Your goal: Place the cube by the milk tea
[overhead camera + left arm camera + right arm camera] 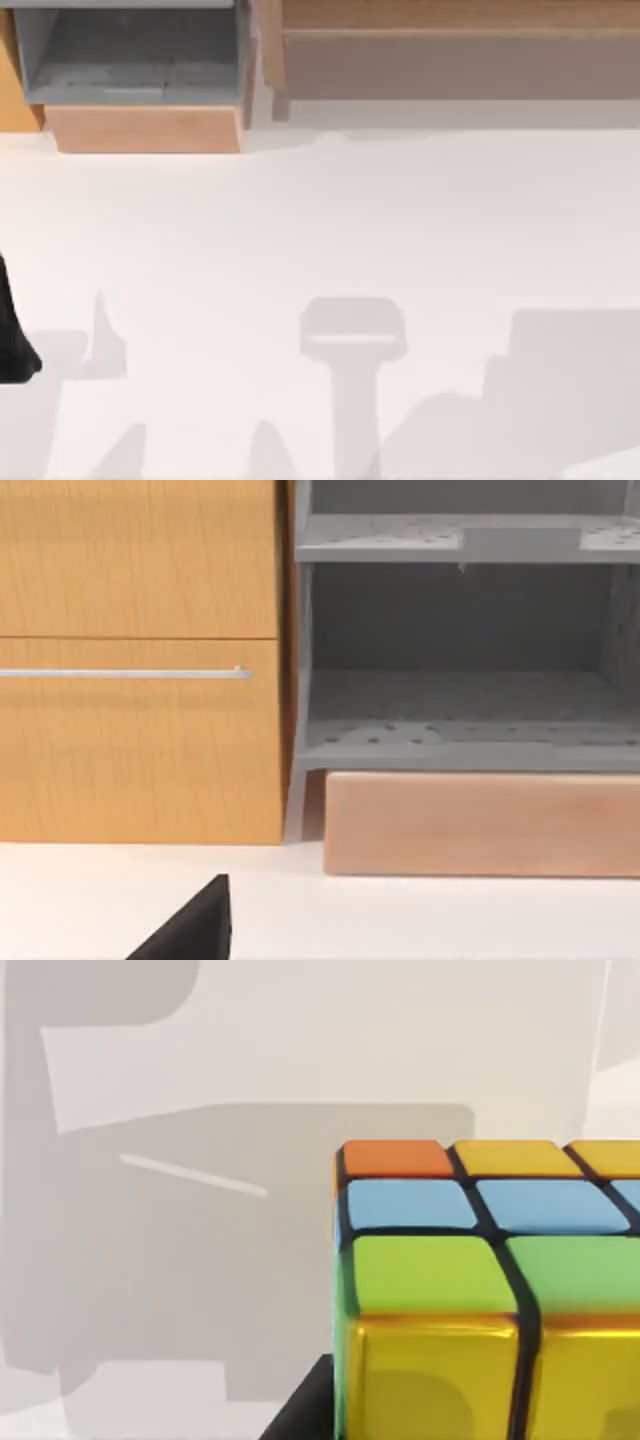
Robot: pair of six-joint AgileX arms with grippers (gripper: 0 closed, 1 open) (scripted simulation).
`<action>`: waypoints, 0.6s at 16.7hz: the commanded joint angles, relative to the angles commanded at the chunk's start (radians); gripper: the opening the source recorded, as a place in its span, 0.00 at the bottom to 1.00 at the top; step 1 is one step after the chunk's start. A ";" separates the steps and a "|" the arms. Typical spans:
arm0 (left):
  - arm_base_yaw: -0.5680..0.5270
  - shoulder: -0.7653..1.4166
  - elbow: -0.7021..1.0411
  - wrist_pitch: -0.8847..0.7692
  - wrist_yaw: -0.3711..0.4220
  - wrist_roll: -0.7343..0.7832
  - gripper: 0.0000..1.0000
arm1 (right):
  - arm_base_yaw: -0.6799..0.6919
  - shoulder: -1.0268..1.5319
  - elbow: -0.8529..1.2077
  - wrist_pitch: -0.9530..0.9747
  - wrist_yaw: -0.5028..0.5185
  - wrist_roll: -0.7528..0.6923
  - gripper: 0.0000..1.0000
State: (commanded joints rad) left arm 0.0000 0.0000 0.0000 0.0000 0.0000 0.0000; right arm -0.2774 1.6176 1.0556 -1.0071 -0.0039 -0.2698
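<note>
The cube (470, 1290) looms close in the right wrist view, with orange, yellow, blue and green tiles split by dark lines. It hangs above the white table and its shadow. One dark finger (303, 1408) of my right gripper presses against its side, so the gripper is shut on it. My left arm (14, 340) shows as a dark shape at the table's left edge. One of its fingers (190, 932) pokes into the left wrist view. The milk tea is out of view.
A grey shelf unit (130, 60) on a wooden base (145, 128) stands at the back left. A wooden cabinet with a metal handle (130, 673) adjoins it. A long wooden unit (450, 50) runs along the back right. Arm shadows cross the white table (320, 230).
</note>
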 joint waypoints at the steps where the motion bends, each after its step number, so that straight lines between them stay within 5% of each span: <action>1: 0.000 0.000 0.000 0.000 0.000 0.000 1.00 | 0.001 -0.001 0.000 0.001 0.000 0.000 0.00; 10: 0.000 0.000 0.000 0.000 0.000 0.000 1.00 | 0.019 -0.022 -0.006 0.036 -0.007 0.002 0.00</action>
State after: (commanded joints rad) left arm 0.0000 0.0000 0.0000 0.0000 0.0000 0.0000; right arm -0.2587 1.5954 1.0493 -0.9714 -0.0113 -0.2681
